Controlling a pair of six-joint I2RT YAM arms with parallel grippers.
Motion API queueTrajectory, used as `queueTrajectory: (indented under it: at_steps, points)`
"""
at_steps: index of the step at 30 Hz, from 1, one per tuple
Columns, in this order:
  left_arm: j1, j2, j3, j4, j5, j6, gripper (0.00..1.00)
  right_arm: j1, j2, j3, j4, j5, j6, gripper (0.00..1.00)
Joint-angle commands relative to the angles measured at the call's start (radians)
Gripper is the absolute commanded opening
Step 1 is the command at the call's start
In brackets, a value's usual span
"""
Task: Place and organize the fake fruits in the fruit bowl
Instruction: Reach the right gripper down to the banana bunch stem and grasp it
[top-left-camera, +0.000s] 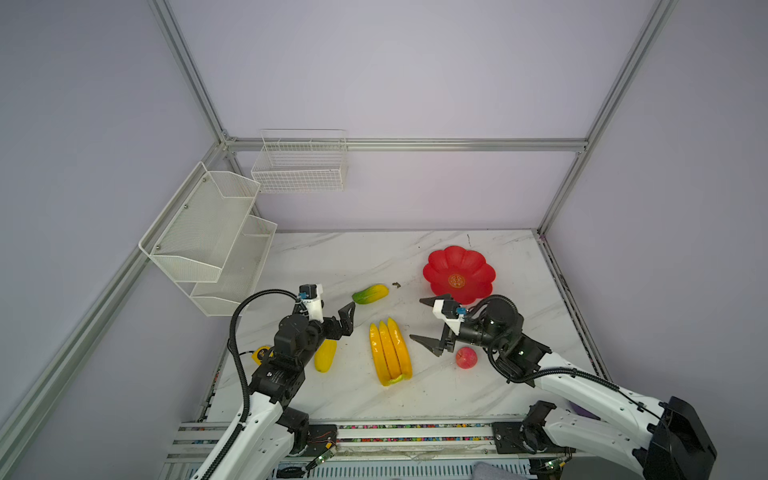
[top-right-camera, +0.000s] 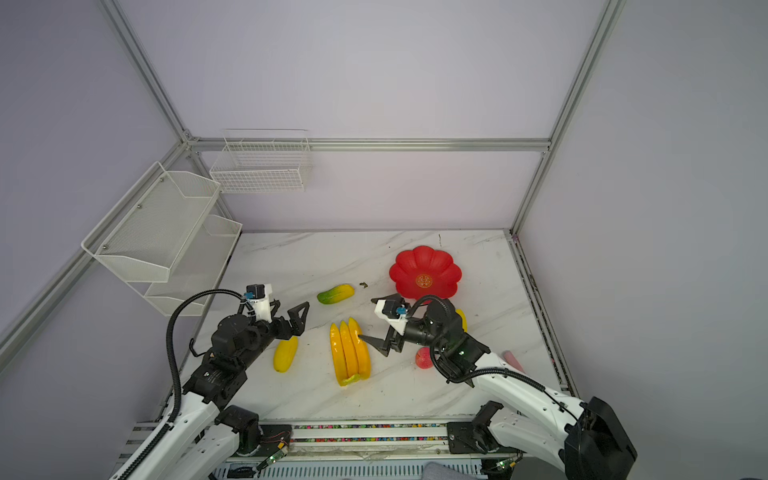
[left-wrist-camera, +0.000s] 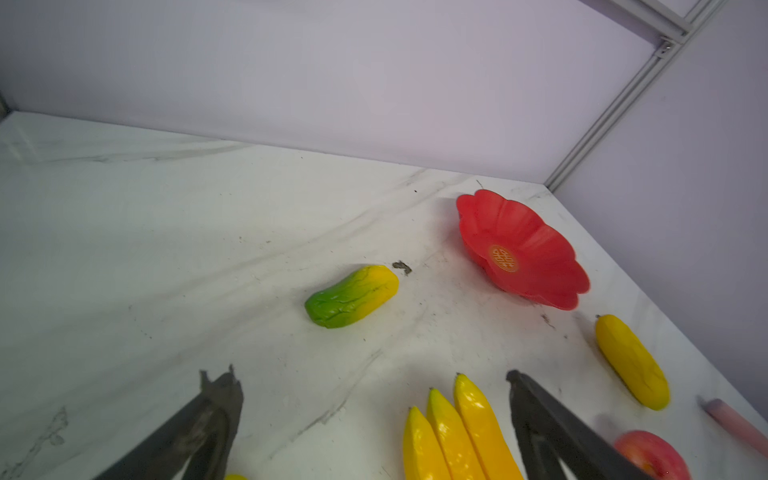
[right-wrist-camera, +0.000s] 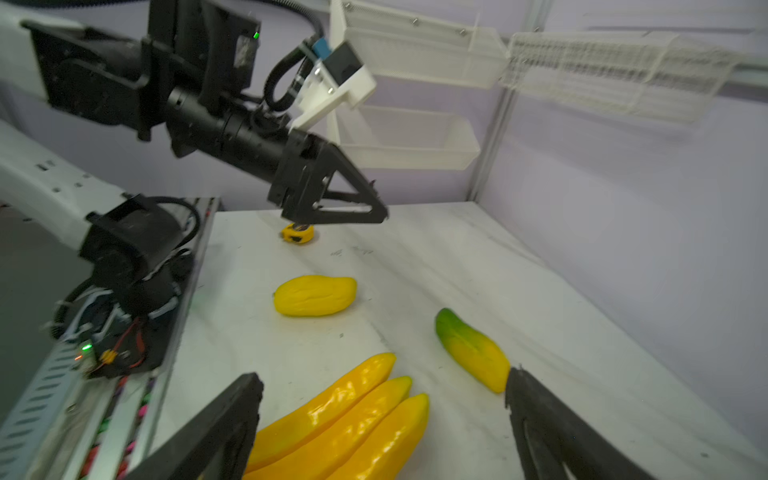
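The red scalloped fruit bowl (top-left-camera: 441, 266) is set upright on the far right part of the marble table (top-left-camera: 332, 257), its gold emblem (top-left-camera: 456, 281) shown at the centre. Outside it, on the table, the bunch of three bananas (top-left-camera: 390, 353) is placed near the middle, tips pointed toward the back wall. The green-yellow mango (top-left-camera: 370, 294) is found behind the bunch, apart from it and well left of the bowl. One yellow ridged fruit (top-left-camera: 325, 356) is laid left of the bananas, partly covered by the left arm in both top views. The other ridged fruit (left-wrist-camera: 631, 361) is made out in the left wrist view near the bowl; in a top view that fruit (top-right-camera: 461, 320) is shown only as a sliver behind the right arm. The small apple (top-left-camera: 466, 358) is seated right of the bananas, just beside the right arm.

The left claw (left-wrist-camera: 368, 378) is held spread wide above the table, left of the banana tips, with nothing gripped. The right claw (top-left-camera: 416, 319) is spread wide and turned toward the bananas, both fingers high above the table on the bunch's right side; nothing is gripped between them.

A yellow tape measure (right-wrist-camera: 298, 232) is left by the table's left edge, and white wire baskets (top-left-camera: 299, 166) are hung on the walls
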Motion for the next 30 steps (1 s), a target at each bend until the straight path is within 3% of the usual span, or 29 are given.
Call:
queueTrajectory:
  at_steps: [1, 6, 9, 16, 21, 30]
  points:
    - [-0.004, -0.07, 0.162, -0.345, 0.151, -0.074, 1.0, 0.129, -0.031, 0.003, -0.173, 0.055, -0.03, 0.94]
    - [-0.005, -0.202, 0.155, -0.404, 0.219, -0.085, 1.0, 0.274, -0.025, 0.016, -0.22, 0.132, 0.012, 0.94]
    - [-0.005, -0.258, 0.148, -0.398, 0.222, -0.084, 1.0, 0.341, 0.047, 0.047, -0.27, 0.261, 0.002, 0.92]
    - [-0.006, -0.272, 0.142, -0.382, 0.283, -0.072, 1.0, 0.357, 0.173, 0.114, -0.299, 0.325, -0.007, 0.87]
    - [-0.006, -0.303, 0.13, -0.367, 0.276, -0.069, 1.0, 0.357, 0.298, 0.206, -0.412, 0.345, -0.026, 0.77]
    - [-0.007, -0.291, 0.126, -0.361, 0.277, -0.06, 1.0, 0.371, 0.273, 0.201, -0.442, 0.358, -0.053, 0.74]
